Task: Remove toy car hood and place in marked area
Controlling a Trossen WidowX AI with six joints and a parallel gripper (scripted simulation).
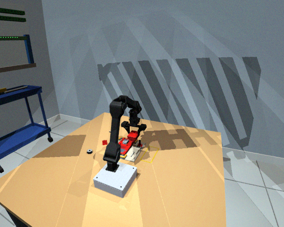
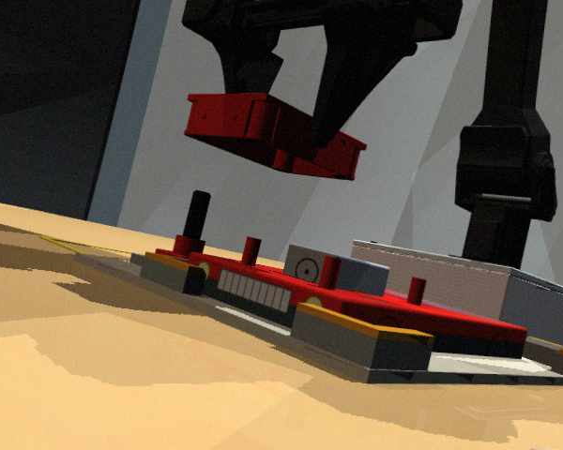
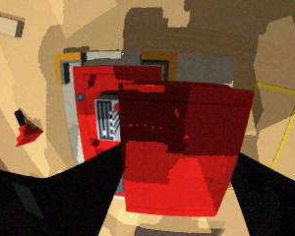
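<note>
The red hood [image 1: 132,135] [image 2: 228,116] [image 3: 182,197] is held in the air, slightly tilted in the exterior view. My gripper [image 1: 133,134] [image 2: 284,120] [image 3: 177,152] is shut on it, with one finger at each side. The red toy car [image 1: 125,147] [image 2: 465,314] [image 3: 100,76] sits below, apart from the hood, with its grey engine block [image 1: 125,141] [image 2: 337,271] [image 3: 105,118] and red posts bare. In the wrist view the hood covers the car's right part. The marked area, a yellow outline [image 1: 155,155] [image 2: 85,244] [image 3: 278,88], lies beyond the car's plate, at the right in the wrist view.
The car's light plate [image 1: 133,156] [image 3: 204,69] has raised corner blocks. A red holder with an upright black peg [image 1: 139,144] [image 2: 197,217] stands between car and outline. A small red part [image 1: 104,142] [image 3: 29,135] and a round black-and-white part [image 1: 89,151] lie on the other side.
</note>
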